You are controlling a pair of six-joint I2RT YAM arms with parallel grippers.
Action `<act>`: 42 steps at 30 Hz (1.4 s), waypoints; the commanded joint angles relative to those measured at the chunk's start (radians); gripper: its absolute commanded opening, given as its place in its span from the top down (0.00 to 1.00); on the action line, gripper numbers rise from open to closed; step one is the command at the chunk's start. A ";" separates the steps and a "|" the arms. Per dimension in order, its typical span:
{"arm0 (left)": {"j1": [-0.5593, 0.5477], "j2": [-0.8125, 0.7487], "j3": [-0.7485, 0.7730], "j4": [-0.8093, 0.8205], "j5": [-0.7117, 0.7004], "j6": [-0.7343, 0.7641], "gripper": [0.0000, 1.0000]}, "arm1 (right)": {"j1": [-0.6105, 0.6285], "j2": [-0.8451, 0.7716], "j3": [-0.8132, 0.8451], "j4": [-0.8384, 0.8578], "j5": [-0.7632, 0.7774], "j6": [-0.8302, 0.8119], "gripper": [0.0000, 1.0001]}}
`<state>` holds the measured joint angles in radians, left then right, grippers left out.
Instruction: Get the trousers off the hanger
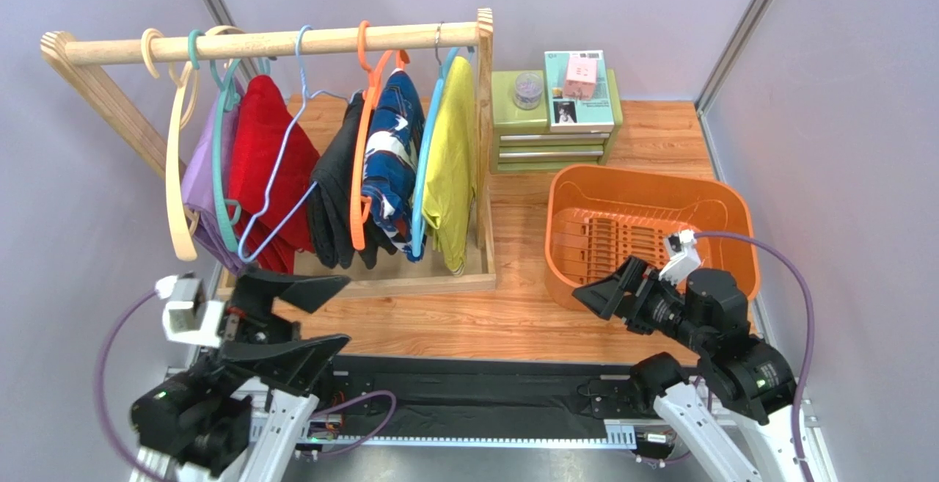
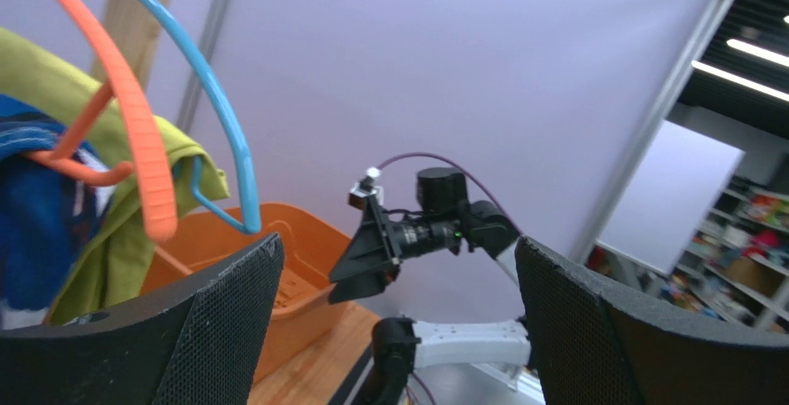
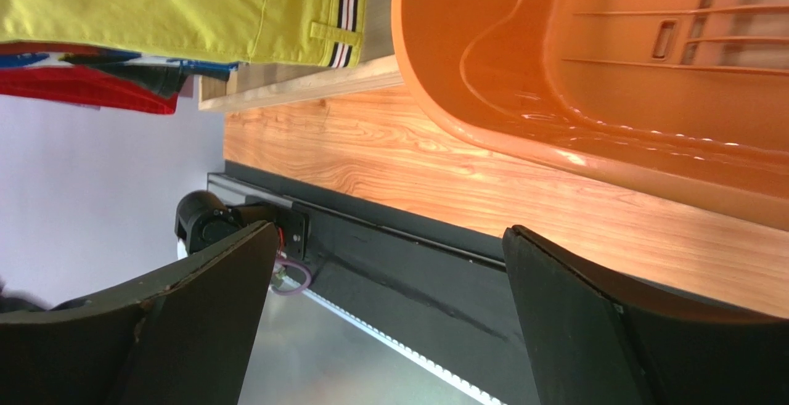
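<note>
The yellow-green trousers hang on a blue hanger at the right end of the wooden rack. The navy printed trousers hang on an orange hanger just left of them. In the right wrist view the yellow-green trousers show their striped cuff. My left gripper is open and empty in front of the rack's base. My right gripper is open and empty beside the orange basket, pointing left. In the left wrist view both hangers and both trousers show at the left.
A red garment, a black garment and a lilac one hang further left, with empty hangers. Green boxes stand stacked behind the basket. The rack's wooden base frame lies between the arms and the clothes.
</note>
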<state>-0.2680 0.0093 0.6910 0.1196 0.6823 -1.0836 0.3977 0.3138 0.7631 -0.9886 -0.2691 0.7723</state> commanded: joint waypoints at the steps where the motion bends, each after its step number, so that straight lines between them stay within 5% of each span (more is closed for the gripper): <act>1: 0.000 -0.118 0.244 -0.726 -0.222 0.270 0.01 | 0.000 0.062 0.140 -0.099 0.147 0.007 0.00; 6: 0.000 -0.069 0.390 -0.837 -0.273 0.277 0.01 | 0.000 0.102 0.225 -0.108 0.203 0.067 0.00; 12: 0.000 0.112 0.689 -1.205 -0.317 0.442 0.01 | 0.000 0.131 0.297 -0.047 0.084 -0.085 0.00; 22: -0.002 0.431 0.866 -1.100 -0.035 0.453 0.01 | 0.000 0.329 0.381 0.067 -0.204 -0.146 0.02; 26: -0.002 0.596 0.994 -1.068 0.054 0.438 0.25 | 0.001 0.523 0.525 -0.100 -0.231 -0.228 0.06; 33: -0.002 0.839 1.125 -1.026 0.060 0.350 0.25 | 0.000 0.697 0.677 -0.286 -0.206 -0.196 0.00; 42: -0.002 1.072 1.308 -0.983 -0.004 0.390 0.25 | 0.001 0.723 0.622 -0.278 -0.355 -0.142 0.01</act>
<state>-0.2687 1.0126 1.9167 -0.9035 0.6975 -0.6903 0.3981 1.0500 1.3914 -1.2449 -0.5480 0.6136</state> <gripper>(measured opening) 0.756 0.993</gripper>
